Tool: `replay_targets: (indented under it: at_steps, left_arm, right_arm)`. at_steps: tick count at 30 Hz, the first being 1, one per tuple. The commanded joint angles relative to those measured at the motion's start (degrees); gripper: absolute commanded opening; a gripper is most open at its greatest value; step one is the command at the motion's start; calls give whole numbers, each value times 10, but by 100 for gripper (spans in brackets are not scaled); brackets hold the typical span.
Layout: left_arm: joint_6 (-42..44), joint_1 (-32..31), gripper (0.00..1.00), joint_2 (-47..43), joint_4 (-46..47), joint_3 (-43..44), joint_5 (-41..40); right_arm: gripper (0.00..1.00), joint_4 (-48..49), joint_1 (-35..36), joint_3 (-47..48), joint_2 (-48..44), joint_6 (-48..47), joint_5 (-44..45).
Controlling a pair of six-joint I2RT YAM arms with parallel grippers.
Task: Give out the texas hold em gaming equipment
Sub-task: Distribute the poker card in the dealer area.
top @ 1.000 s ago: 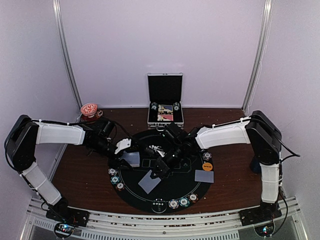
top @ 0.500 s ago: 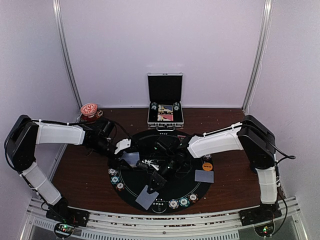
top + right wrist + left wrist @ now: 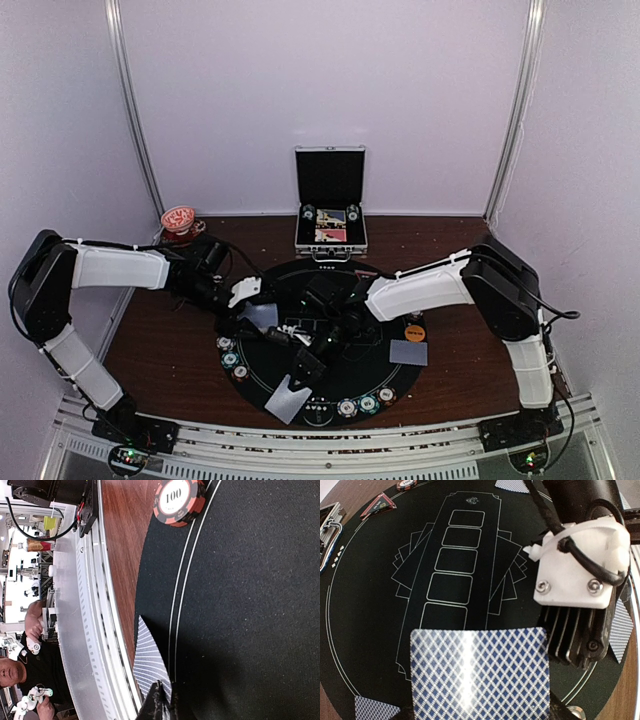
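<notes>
My left gripper (image 3: pixel 252 303) hovers over the left side of the round black mat (image 3: pixel 345 378), shut on a deck of playing cards (image 3: pixel 480 672) with blue diamond backs. My right gripper (image 3: pixel 167 706) pinches one playing card (image 3: pixel 150 660) by its corner. In the top view that card (image 3: pixel 288 401) hangs low over the mat's near edge, tilted, with the right gripper (image 3: pixel 304 367) just above it. A red striped chip (image 3: pixel 179 499) marked 100 lies close by on the mat's rim. More poker chips (image 3: pixel 229 352) lie at the mat's left, and others (image 3: pixel 357 405) along its near edge.
On the mat's right lie a face-down card (image 3: pixel 407 352) and an orange button disc (image 3: pixel 414 332). An open silver case (image 3: pixel 330 205) stands behind the mat, and a mug (image 3: pixel 178 220) sits at the back left. The metal rail (image 3: pixel 330 440) runs along the table's near edge.
My right gripper has carried its card from the mat's middle down toward the near edge, a little to the left. The left arm and its deck have stayed put.
</notes>
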Motion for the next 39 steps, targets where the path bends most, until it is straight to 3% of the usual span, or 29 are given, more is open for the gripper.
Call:
replay_targets:
  at_steps: [1, 7, 18, 32, 39]
  left_arm:
    - [7, 2, 61, -6, 5, 8, 19]
    - [7, 2, 61, -7, 6, 8, 19]
    - [8, 2, 61, -5, 4, 8, 20]
    - [8, 2, 61, -6, 4, 8, 20]
    - [8, 2, 61, -6, 4, 9, 21]
  right_arm:
    - [12, 6, 1, 26, 12, 8, 29]
    - [29, -5, 1, 32, 14, 2, 49]
    - [47, 18, -25, 12, -41, 41, 123]
    - [52, 36, -69, -22, -116, 85, 207]
    - [54, 148, -81, -51, -119, 159, 189]
